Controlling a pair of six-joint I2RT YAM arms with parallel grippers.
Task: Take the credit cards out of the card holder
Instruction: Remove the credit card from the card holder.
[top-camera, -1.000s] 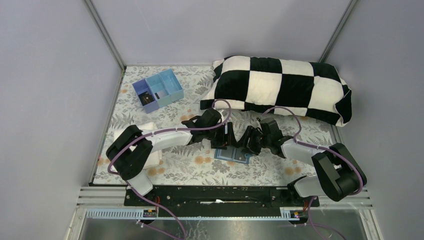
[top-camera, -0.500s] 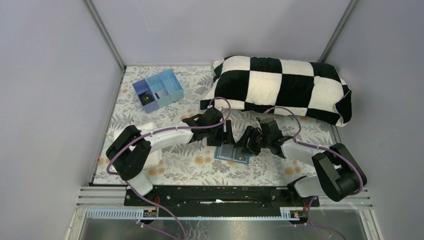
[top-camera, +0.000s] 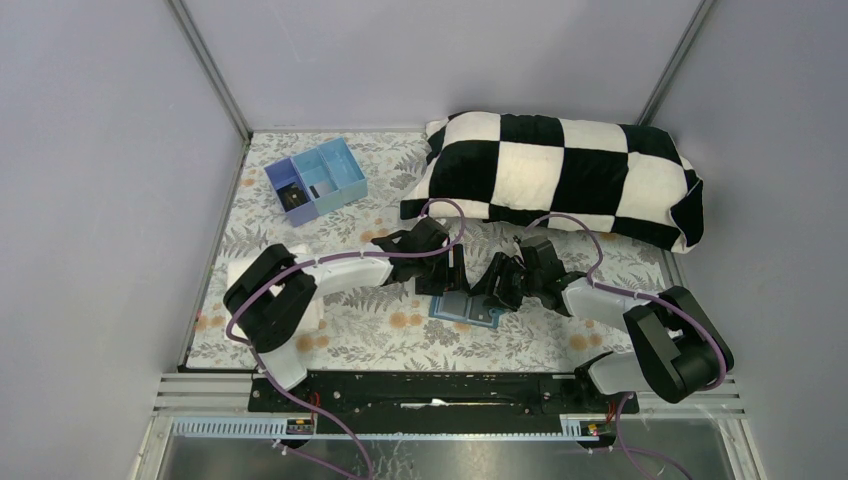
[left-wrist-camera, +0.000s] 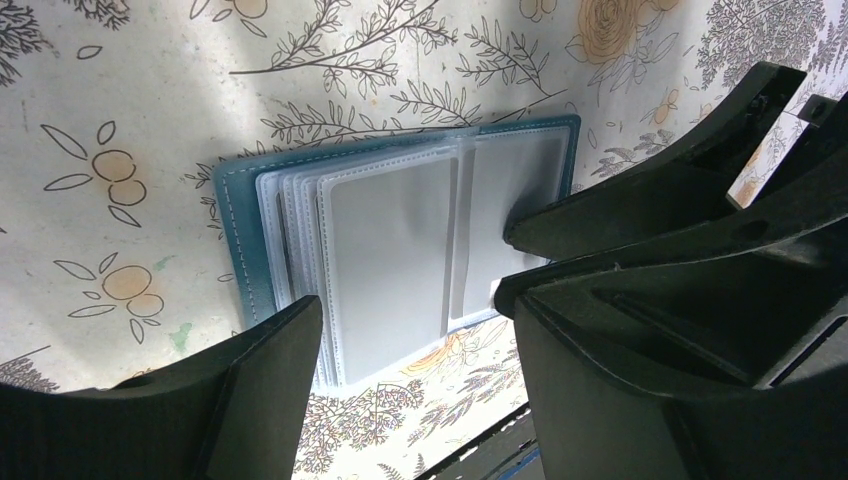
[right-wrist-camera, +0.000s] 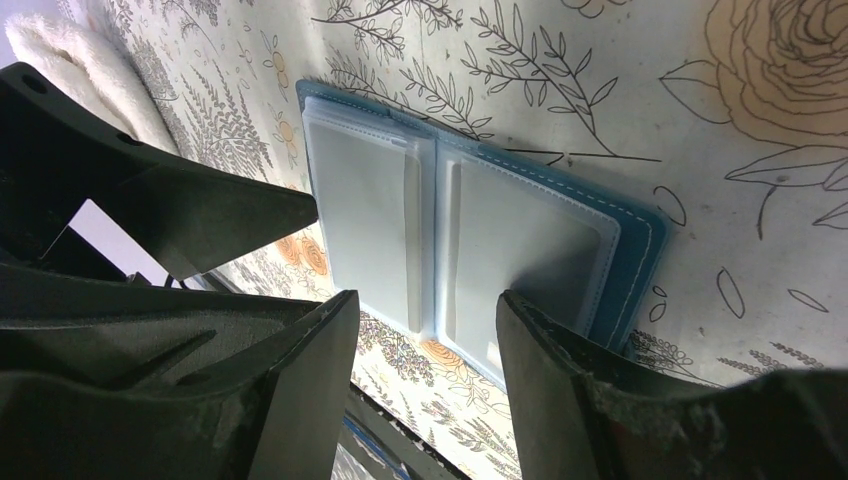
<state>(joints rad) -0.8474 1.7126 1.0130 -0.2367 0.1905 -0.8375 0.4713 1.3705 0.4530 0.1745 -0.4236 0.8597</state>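
Blue card holder (left-wrist-camera: 400, 250), open flat, grey sleeves

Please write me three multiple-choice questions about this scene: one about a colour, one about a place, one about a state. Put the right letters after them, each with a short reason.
1. Which colours does the pillow have?
A. red and yellow
B. plain green
C. black and white

2. Where does the card holder lie?
A. on the pillow
B. on the floral cloth, between the left gripper and the right gripper
C. on the metal rail below the arm bases

3. In what state is the card holder?
A. open and lying flat
B. folded shut
C. standing on its edge

Answers: 1 C, the top view shows black and white checks. 2 B, both wrist views show it on the cloth under open fingers. 3 A, its inside faces up in both wrist views.
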